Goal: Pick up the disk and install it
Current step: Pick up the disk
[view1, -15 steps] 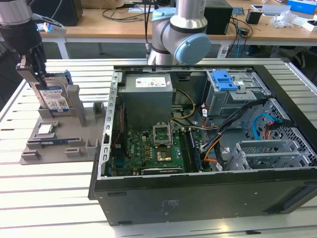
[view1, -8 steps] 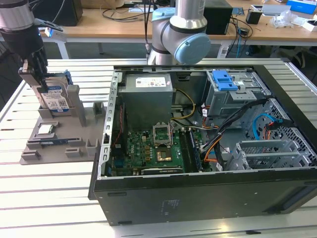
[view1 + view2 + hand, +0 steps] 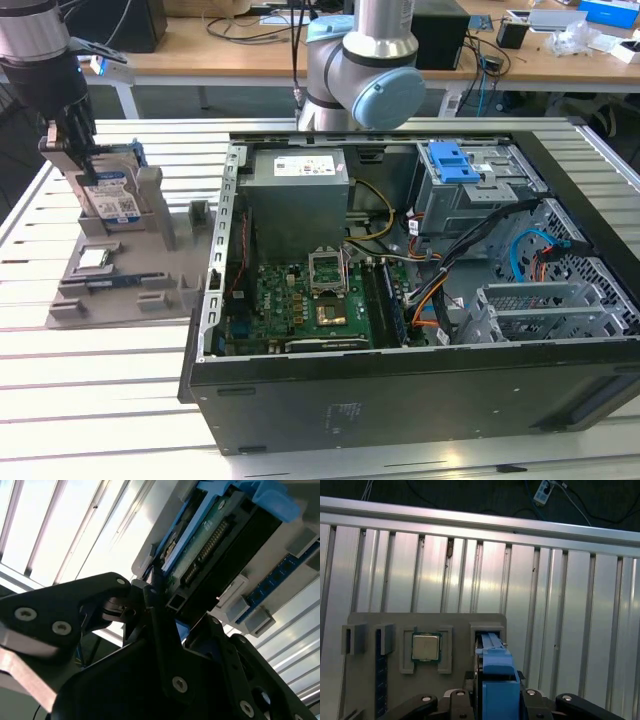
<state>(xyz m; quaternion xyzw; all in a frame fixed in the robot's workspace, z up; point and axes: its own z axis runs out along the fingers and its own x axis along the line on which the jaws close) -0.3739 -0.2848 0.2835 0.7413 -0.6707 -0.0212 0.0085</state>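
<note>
Okay, pickup step: gripper (image 3: pixel 86 170) jaws clamp the disk (image 3: pixel 112 200), upright in its gray holder (image 3: pixel 120 300). We reckon freeing it needs a straight pull out, no tilt.

Exterior overview, both wrist views hugging disk (image 3: pixel 210 545)

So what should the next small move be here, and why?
Probably a straight upward lift: the hand straddles the top of the disk, which stands upright in the slot of the gray holder, so pulling sideways would likely jam it.
</note>
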